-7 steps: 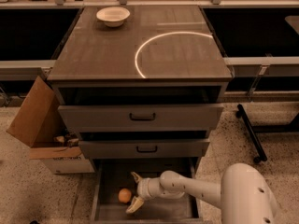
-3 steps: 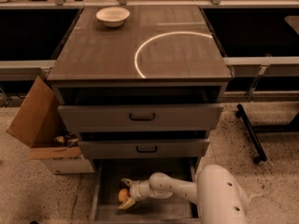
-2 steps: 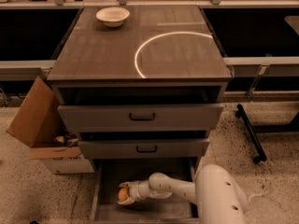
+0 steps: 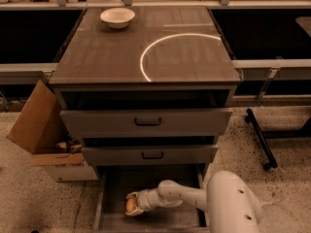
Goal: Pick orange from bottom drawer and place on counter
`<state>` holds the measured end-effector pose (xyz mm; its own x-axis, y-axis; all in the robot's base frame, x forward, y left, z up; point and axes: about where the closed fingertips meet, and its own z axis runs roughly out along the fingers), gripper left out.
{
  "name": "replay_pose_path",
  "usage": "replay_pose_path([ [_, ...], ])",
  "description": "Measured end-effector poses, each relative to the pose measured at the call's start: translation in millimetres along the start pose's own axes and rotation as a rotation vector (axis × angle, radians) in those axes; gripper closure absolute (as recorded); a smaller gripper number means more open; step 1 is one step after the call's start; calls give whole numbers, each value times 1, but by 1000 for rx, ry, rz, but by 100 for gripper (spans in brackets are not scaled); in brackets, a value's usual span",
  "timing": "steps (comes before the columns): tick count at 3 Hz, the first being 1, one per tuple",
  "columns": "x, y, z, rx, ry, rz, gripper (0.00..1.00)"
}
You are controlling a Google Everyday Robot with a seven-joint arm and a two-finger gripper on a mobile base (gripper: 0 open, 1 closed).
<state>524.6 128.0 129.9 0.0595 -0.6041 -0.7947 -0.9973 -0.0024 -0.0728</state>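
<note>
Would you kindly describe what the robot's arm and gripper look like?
The arm is smooth, white and tubular, swelling into a large rounded white shell; no cables show. The gripper, in the bottom drawer around the orange, has cream fingers.

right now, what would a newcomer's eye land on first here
First, the pale arm reaching into the open bottom drawer, with its tool down at the orange near the drawer's left side. Next, the bright curved arc glowing on the dark counter, with a white bowl at its far left corner. An open cardboard box sits on the floor beside the cabinet, at picture left.
</note>
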Motion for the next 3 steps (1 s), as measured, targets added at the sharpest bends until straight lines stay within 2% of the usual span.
replay_pose_path([
  [1, -19, 11, -44, -18, -79, -18, 100],
  [2, -43, 25, -122, -3, -217, -48, 100],
  [3, -52, 36, -175, 34, -298, -62, 100],
])
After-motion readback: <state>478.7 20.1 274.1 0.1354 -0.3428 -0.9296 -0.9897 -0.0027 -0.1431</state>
